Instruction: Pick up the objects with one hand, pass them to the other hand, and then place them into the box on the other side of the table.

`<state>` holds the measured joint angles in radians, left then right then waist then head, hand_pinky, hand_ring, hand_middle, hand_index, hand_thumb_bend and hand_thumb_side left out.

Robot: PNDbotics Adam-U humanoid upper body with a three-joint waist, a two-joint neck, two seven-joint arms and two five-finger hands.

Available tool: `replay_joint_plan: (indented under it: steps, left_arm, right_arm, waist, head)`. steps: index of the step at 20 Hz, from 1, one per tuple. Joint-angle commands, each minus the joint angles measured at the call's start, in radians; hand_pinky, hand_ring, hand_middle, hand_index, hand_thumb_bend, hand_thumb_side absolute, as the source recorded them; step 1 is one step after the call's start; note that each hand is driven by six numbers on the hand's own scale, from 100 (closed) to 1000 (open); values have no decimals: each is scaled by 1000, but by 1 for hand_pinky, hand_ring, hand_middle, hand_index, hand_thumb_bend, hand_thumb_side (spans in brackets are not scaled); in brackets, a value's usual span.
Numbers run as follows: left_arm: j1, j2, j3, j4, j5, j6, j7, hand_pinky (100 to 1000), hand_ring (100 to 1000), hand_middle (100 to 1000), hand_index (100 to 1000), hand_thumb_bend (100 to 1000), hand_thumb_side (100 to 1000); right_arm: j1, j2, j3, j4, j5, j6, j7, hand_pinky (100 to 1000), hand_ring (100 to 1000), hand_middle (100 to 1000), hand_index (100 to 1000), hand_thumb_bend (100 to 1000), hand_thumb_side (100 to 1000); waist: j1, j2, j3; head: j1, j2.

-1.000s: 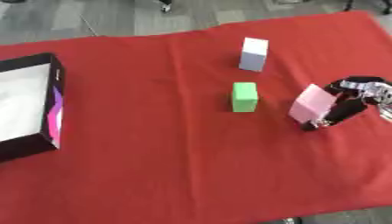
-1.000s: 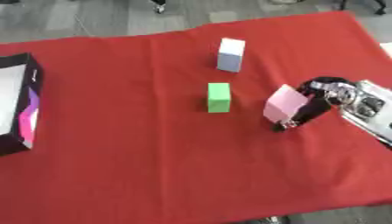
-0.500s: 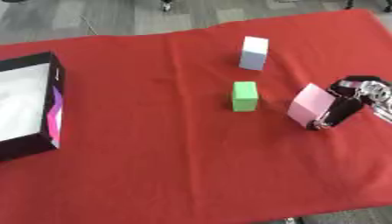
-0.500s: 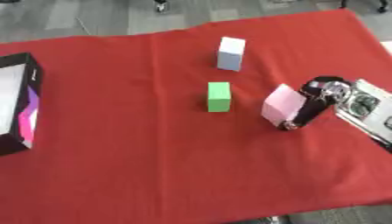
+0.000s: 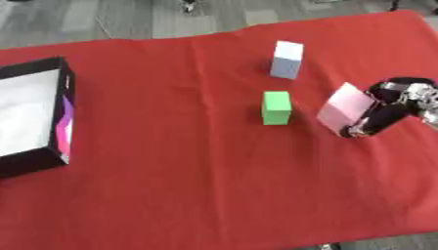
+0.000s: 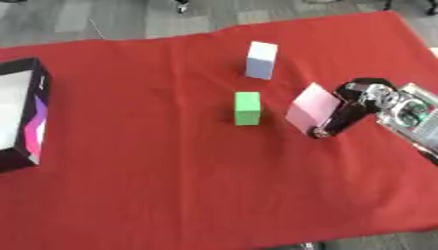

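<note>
The counter (image 5: 171,195) is covered in a red cloth, and across it very little differs from a second ago. The black box (image 5: 38,117), the goal for the objects, sits at the robot's far left edge, white inside with a purple-pink outer wall, and holds nothing visible. The white block (image 5: 287,59) and the green block (image 5: 275,107) stand where they stood, untouched, near the middle.

The one small change is at the right. The right robot hand (image 6: 351,110) has its fingers curled around the pink block (image 6: 312,106), and the block now looks tilted, its top leaning left toward the green block, slightly more raised than before. Its lower corner seems close to or touching the cloth; I cannot tell whether it has left the surface.

This suggests the first pick-up is only beginning: the grasp is made, the lift barely started. The handover and the trip to the box are all ahead. The left robot hand shows in neither view.
</note>
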<state>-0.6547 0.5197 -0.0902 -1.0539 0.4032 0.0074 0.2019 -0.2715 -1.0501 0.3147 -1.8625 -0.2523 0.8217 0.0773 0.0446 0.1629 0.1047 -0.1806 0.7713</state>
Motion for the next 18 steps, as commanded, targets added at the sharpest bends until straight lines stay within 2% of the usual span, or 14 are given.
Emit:
replay_joint_plan:
  steps: [1, 2, 3, 4, 7, 10, 11, 12, 14, 15, 16, 18]
  left_arm:
    - [-7, 53, 0, -48, -4, -4, -2, 842, 866, 843, 890, 500, 749]
    - [-4, 59, -2, -65, -10, -5, -5, 840, 866, 841, 889, 501, 746]
    - [-2, 67, -7, -87, -19, -4, -11, 839, 864, 838, 888, 504, 738]
    - [1, 75, -14, -113, -32, -2, -19, 838, 863, 836, 886, 510, 728]
    - [11, 96, -30, -190, -82, 17, -48, 838, 858, 827, 883, 518, 712]
    - [19, 138, -75, -319, -182, 33, -147, 836, 847, 802, 874, 544, 658]
    - [22, 148, -84, -360, -212, 43, -183, 836, 845, 800, 874, 546, 650]
    - [24, 158, -91, -398, -236, 56, -215, 836, 844, 798, 874, 550, 635]
    - [28, 178, -107, -468, -274, 79, -279, 836, 843, 798, 874, 550, 619]
    - [28, 188, -115, -501, -289, 91, -312, 836, 843, 798, 874, 678, 609]
    - [28, 199, -122, -537, -305, 105, -346, 836, 843, 799, 874, 550, 607]
    - [24, 213, -135, -596, -331, 131, -397, 836, 843, 802, 871, 547, 609]
  right_arm:
    - [-12, -13, -57, -77, -48, -36, -27, 835, 712, 505, 625, 370, 100]
    - [-16, -2, -67, -100, -63, -52, -36, 835, 709, 506, 627, 367, 100]
    - [-23, 12, -74, -118, -77, -69, -43, 843, 708, 507, 629, 408, 102]
    - [-32, 27, -75, -128, -89, -87, -49, 845, 706, 508, 630, 364, 100]
    - [-59, 68, -66, -136, -110, -126, -66, 844, 702, 510, 632, 359, 100]
    - [-104, 128, -44, -137, -105, -174, -69, 845, 697, 514, 636, 357, 100]
    - [-118, 144, -35, -137, -97, -186, -69, 844, 697, 514, 636, 392, 100]
    - [-131, 159, -26, -137, -87, -197, -67, 843, 697, 515, 637, 358, 100]
    - [-157, 187, -8, -137, -63, -220, -59, 841, 697, 517, 638, 353, 100]
    - [-169, 200, 4, -136, -48, -231, -50, 842, 697, 517, 638, 352, 100]
    - [-180, 215, 16, -130, -29, -246, -38, 843, 698, 518, 639, 349, 100]
    - [-203, 246, 41, -113, 10, -276, -14, 843, 698, 518, 639, 345, 100]
  waist:
    - [5, -10, -2]
    - [6, -11, -2]
    - [7, -13, -1]
    - [9, -14, 0]
    - [12, -18, 2]
    - [23, -26, 12]
    - [26, -27, 14]
    - [29, -29, 16]
    - [34, -31, 19]
    - [36, -32, 21]
    - [39, -33, 23]
    - [44, -35, 28]
  head:
    - [11, -1]
    - [13, -1]
    - [16, -1]
    - [17, -1]
    - [19, -1]
    - [17, -1]
    - [17, -1]
    - [17, -1]
    - [16, -1]
    - [14, -1]
    - [10, -1]
    - [4, -1]
